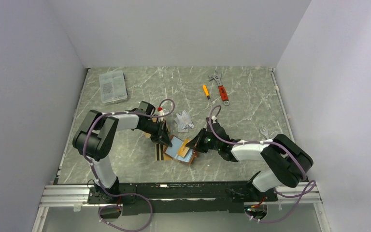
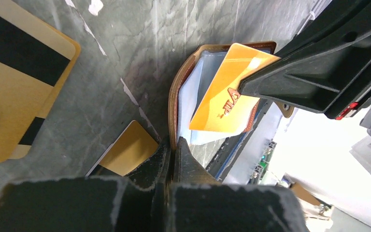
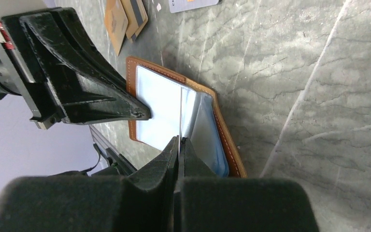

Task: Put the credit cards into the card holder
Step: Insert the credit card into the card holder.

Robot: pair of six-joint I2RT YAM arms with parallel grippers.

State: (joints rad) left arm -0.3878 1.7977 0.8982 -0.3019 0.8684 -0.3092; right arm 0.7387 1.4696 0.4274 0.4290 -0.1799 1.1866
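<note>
Left gripper [image 2: 174, 146]: jaws closed together, tips down at the leather rim of the card holder. Whether they pinch anything cannot be told.
Right gripper [image 3: 179, 141]: clamped on the orange card, which its own wrist camera shows only as a thin pale edge between the fingers.
Orange card [image 2: 221, 99]: the left wrist view shows its printed face. It is held at one end and tilted, its long axis sloping from the right gripper down onto the sleeves.
Card holder [image 1: 174, 151]: lies open on the table, inner side up, between the two grippers and near the table's near edge. In the top view its long axis runs diagonally, far-left to near-right.
Clear sleeves [image 3: 162, 104]: fanned slightly apart, with the left gripper's tip resting on one.
Striped card [image 2: 14, 82]: gold with black stripes, flat on the table beside the holder on the left arm's side.
Gold card [image 2: 129, 153] with a black stripe: flat, just beside the left fingers.
Arms: in the top view both reach inward with elbows out and wrists low, meeting over the holder from opposite sides.
Silver-grey cards [image 1: 184, 121]: beyond the holder, apart from it.
Plastic box [image 1: 112, 86]: far left of the table [image 1: 251, 101].
Screwdriver [image 1: 206, 91] and red-handled wrench [image 1: 221, 87]: far side, right of centre.
</note>
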